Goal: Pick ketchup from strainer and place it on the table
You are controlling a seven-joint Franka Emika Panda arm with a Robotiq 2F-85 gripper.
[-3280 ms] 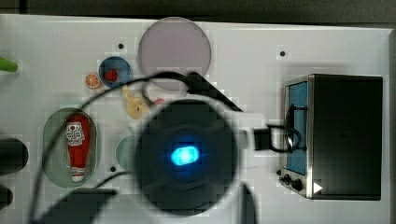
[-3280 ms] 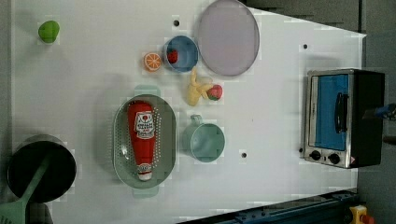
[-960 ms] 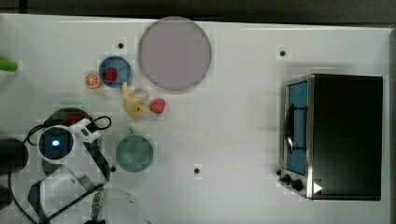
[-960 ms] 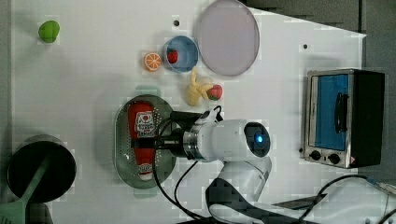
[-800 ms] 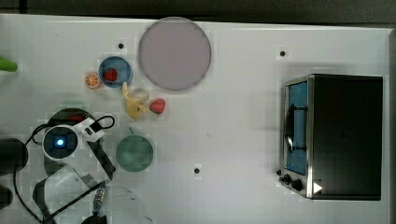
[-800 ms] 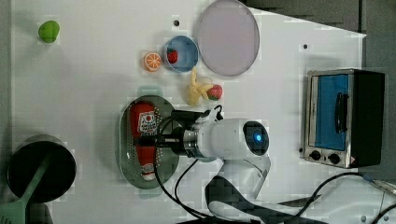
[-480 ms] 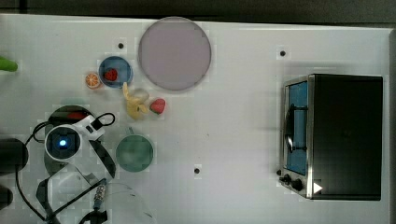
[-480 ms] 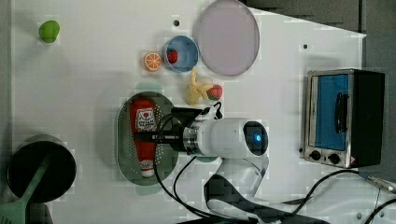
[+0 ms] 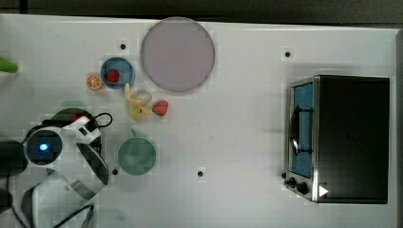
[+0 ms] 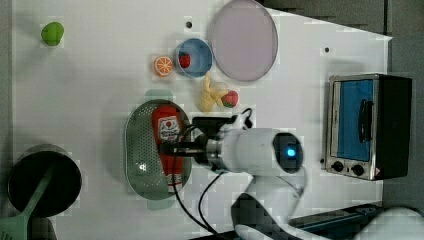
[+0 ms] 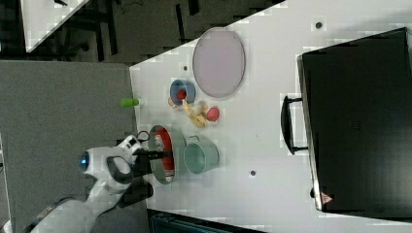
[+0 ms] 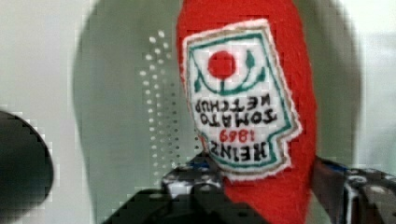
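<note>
- Top view: the arm's white wrist housing covers most of the strainer (image 9: 71,112); a sliver of green rim and a red patch show beside the housing.
- Left view: the gripper (image 10: 172,148) crosses the ketchup (image 10: 166,131) at mid-body, hiding the section under the fingers. The white cap end is hard to make out.
- Wrist view: the ketchup label fills the centre; the bottle's two ends are cut off by the frame edge.
- Arm pose: in the left view the forearm reaches level over the table (image 10: 100,75) toward the strainer (image 10: 137,150), with the wrist just beside the strainer's rim.
- Claw state: in the wrist view one finger (image 12: 196,179) presses one side of the red body and the other presses the opposite side; the claw is clamped on the ketchup.
- Ketchup location: inside the strainer, lengthwise along the oval. Whether it rests on the strainer floor cannot be told.
- Right view: the teal cup (image 11: 200,156) stands just beside the strainer.
</note>
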